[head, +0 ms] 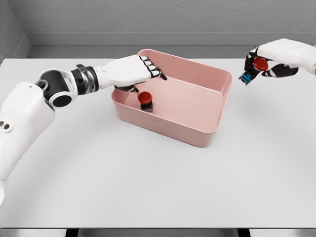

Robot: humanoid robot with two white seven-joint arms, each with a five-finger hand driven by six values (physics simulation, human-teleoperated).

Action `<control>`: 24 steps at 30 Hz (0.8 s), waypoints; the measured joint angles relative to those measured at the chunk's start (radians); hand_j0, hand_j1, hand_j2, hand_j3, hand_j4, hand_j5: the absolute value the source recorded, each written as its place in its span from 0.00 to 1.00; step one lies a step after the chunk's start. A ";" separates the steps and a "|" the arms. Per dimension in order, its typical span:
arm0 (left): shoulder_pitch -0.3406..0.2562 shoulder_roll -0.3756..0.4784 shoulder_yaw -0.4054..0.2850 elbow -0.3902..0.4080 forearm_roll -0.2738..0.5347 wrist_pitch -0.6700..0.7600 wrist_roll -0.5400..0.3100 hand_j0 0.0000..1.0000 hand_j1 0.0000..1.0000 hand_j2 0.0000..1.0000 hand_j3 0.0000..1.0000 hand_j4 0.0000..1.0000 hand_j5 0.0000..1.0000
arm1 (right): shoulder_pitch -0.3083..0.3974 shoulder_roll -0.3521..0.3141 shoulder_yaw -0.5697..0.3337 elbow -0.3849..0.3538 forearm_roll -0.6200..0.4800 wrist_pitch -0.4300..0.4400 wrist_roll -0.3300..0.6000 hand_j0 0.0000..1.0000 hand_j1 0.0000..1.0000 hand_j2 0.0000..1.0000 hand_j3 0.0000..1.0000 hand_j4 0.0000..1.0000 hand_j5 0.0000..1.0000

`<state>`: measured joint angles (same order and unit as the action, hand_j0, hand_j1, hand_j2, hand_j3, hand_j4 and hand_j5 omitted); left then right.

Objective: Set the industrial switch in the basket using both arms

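Observation:
A pink basket (207, 133) stands on the white table, slightly right of the middle. One industrial switch (145, 100), black with a red button, sits inside the basket at its left end. My left hand (143, 71) hovers just above that switch over the basket's left rim, fingers extended and holding nothing. At the upper right, my right hand (261, 66) is raised beyond the basket's right corner. It is shut on a second switch (256, 67) with a red button and a blue base.
The white table (148, 187) stretches wide in front of and beside the basket. A grey wall runs behind the table's far edge. The left arm's shoulder (19, 118) fills the left side of the view.

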<state>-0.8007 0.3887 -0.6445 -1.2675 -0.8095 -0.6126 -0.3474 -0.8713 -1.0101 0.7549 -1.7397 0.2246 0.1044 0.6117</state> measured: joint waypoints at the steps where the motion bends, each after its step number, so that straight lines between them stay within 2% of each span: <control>1: -0.006 0.000 0.000 0.000 0.002 0.000 0.000 1.00 1.00 1.00 1.00 1.00 1.00 | -0.002 0.003 0.000 -0.003 0.000 -0.001 0.000 0.53 0.53 0.53 0.53 0.53 0.53; 7: -0.009 0.026 0.011 -0.022 0.043 0.000 0.002 1.00 1.00 1.00 1.00 1.00 1.00 | -0.032 0.024 0.000 -0.011 -0.001 -0.007 0.000 0.53 0.53 0.53 0.53 0.53 0.53; 14: 0.006 0.161 0.028 -0.106 0.153 0.000 0.005 1.00 1.00 1.00 1.00 1.00 1.00 | -0.058 0.059 0.007 -0.013 -0.003 -0.056 0.000 0.53 0.53 0.53 0.53 0.53 0.53; 18: 0.046 0.242 0.061 -0.122 0.211 0.000 0.006 1.00 1.00 1.00 1.00 1.00 1.00 | -0.089 0.082 0.021 -0.013 -0.002 -0.082 0.000 0.53 0.53 0.53 0.53 0.53 0.53; 24: 0.140 0.332 0.142 -0.135 0.256 0.000 0.006 1.00 1.00 1.00 1.00 1.00 1.00 | -0.124 0.123 0.058 -0.013 -0.002 -0.143 0.000 0.53 0.53 0.53 0.53 0.53 0.53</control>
<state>-0.6611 0.7203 -0.5024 -1.4024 -0.5532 -0.6129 -0.3413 -0.9956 -0.8871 0.8129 -1.7530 0.2223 -0.0390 0.6117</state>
